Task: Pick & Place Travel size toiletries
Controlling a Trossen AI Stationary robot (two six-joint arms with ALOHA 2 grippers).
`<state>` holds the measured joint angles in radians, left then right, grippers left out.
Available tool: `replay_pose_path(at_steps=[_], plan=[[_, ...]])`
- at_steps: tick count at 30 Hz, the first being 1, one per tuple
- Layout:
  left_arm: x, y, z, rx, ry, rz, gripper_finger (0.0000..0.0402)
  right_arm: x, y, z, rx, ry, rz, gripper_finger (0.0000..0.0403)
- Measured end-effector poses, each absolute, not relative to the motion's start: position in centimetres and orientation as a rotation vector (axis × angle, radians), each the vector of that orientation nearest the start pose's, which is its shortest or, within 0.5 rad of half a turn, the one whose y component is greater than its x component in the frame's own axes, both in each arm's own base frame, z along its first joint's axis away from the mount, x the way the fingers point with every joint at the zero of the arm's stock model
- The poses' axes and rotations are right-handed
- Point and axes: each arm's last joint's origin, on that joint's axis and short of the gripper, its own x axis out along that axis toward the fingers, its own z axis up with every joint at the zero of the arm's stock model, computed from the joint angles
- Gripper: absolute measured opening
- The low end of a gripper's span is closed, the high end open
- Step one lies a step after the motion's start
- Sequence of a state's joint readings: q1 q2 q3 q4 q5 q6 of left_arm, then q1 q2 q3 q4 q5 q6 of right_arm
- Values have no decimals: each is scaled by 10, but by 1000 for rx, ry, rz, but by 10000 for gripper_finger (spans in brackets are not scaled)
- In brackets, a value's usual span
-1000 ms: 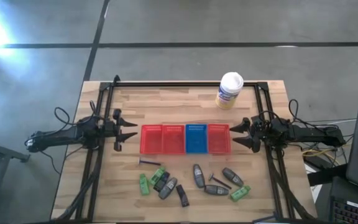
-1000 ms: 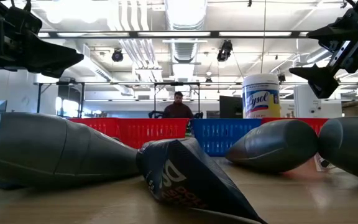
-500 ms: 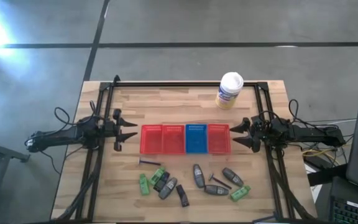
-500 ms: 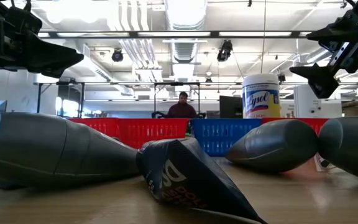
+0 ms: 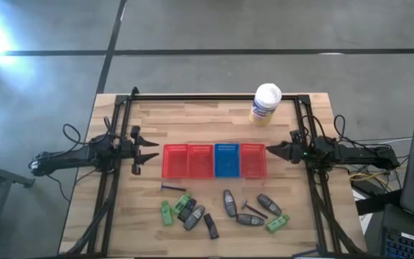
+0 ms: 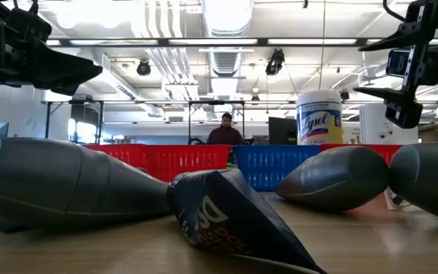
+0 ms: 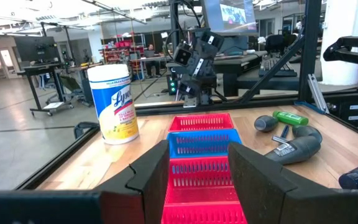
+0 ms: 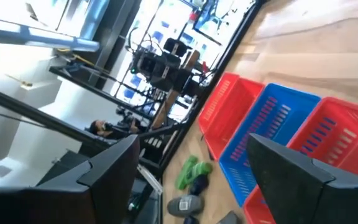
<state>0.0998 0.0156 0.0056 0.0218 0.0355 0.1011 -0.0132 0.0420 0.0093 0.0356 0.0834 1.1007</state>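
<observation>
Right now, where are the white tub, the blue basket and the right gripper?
white tub [image 5: 266, 103], high view, on its lid.
blue basket [image 5: 226, 160], high view, on its mesh floor.
right gripper [image 5: 273, 152], high view, midway between its fingertips, beside the baskets' right end.

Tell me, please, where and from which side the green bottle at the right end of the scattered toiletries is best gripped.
A judgement: take the green bottle across the middle of its body, coming straight down from above. It lies flat and slanted on the table, so the fingers should straddle its narrow width, turned crosswise to its length. A grey tube lies just behind it, so keep the fingers off that side.
</observation>
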Motion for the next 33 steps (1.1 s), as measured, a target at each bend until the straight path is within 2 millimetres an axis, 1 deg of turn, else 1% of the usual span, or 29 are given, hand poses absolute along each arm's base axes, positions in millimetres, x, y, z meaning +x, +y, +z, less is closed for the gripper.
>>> replay_pose_path(at_steps=[3, 6, 9, 11, 13, 15, 19, 21, 24, 28, 30, 33], plan=[[98, 9, 166, 102, -9, 65, 170, 100, -4, 168, 1100, -71, -80, 282], [98, 9, 166, 102, -8, 65, 170, 99, -4, 175, 1106, -129, -42, 276], [98, 9, 166, 102, -9, 65, 170, 98, -3, 185, 1148, -213, 43, 273], [98, 9, 166, 102, -9, 65, 170, 97, -2, 190, 1172, -235, 113, 272], [98, 9, 166, 102, -9, 65, 170, 96, 0, 192, 1200, -213, 180, 273], [98, 9, 166, 102, -9, 65, 170, 97, 2, 191, 1266, -162, 231, 275], [98, 9, 166, 102, -8, 65, 170, 101, 7, 189, 1376, -61, 276, 275], [98, 9, 166, 102, -9, 65, 170, 104, 11, 196, 1413, -3, 282, 273], [98, 9, 166, 102, -8, 65, 170, 112, 20, 210, 1430, 137, 229, 272], [98, 9, 166, 102, -9, 65, 170, 129, 33, 224, 1420, 432, 56, 272], [98, 9, 166, 102, -9, 65, 170, 138, 40, 228, 1417, 592, -58, 273], [98, 9, 166, 102, -8, 65, 170, 152, 51, 229, 1379, 823, -239, 274]])
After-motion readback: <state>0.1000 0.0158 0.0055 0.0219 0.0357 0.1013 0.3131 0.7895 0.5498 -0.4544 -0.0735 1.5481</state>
